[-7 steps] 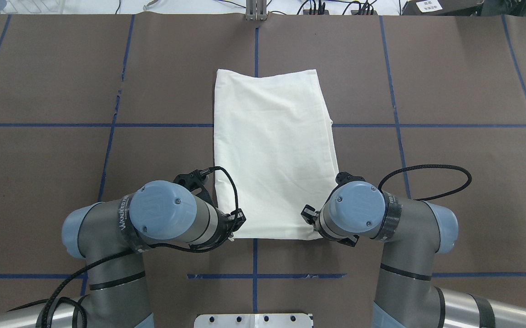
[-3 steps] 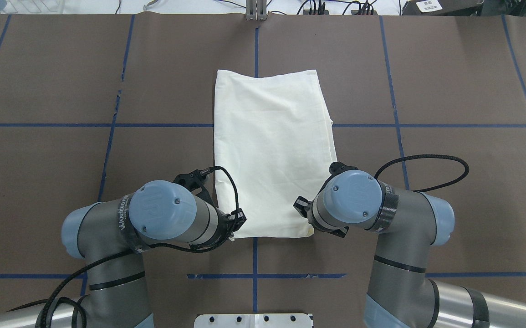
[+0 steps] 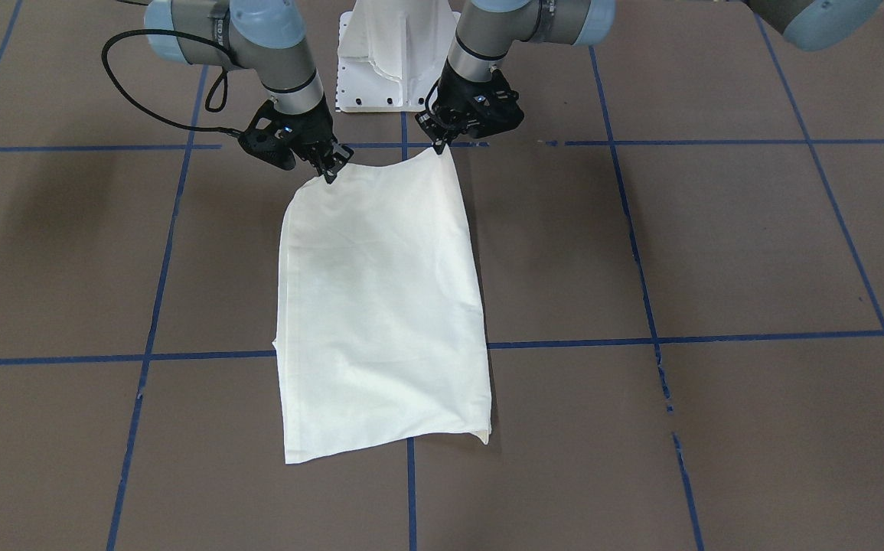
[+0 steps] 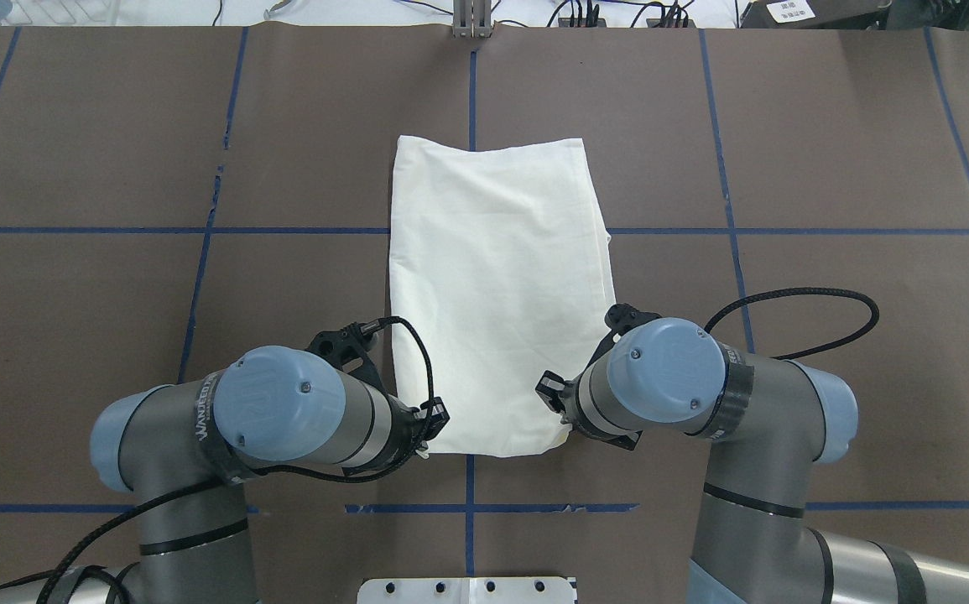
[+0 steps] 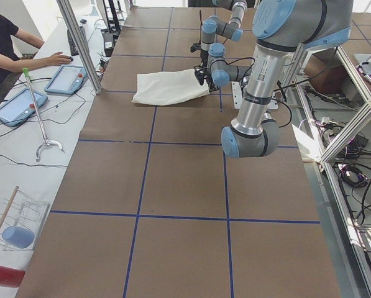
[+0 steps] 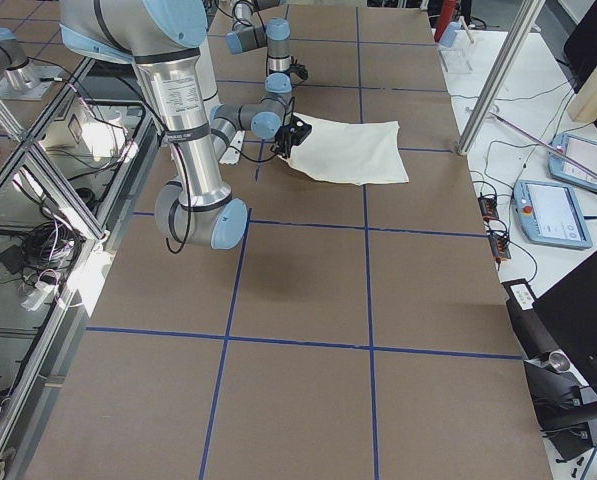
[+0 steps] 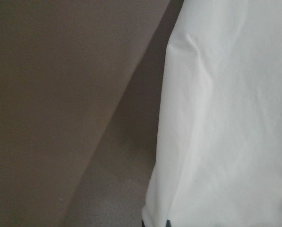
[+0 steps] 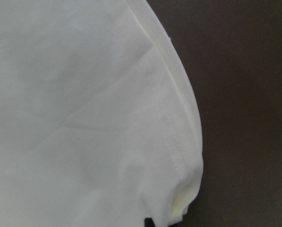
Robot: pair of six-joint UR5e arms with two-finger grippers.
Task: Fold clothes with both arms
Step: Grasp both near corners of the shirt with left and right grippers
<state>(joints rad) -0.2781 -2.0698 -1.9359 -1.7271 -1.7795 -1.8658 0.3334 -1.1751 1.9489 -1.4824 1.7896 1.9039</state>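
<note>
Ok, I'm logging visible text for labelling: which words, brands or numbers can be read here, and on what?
"WAND…": on the black band round the left arm; the rest is unreadable.
Second band, on the right arm: lettering too small to read.
White label on the black box: blurred.
Shirt: no print shows.

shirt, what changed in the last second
The left claw and right claw have pulled the near corners of the shirt a little toward the base; the right corner came inward, and the far edge slid after. Both stay shut on it, plain side up.
</note>
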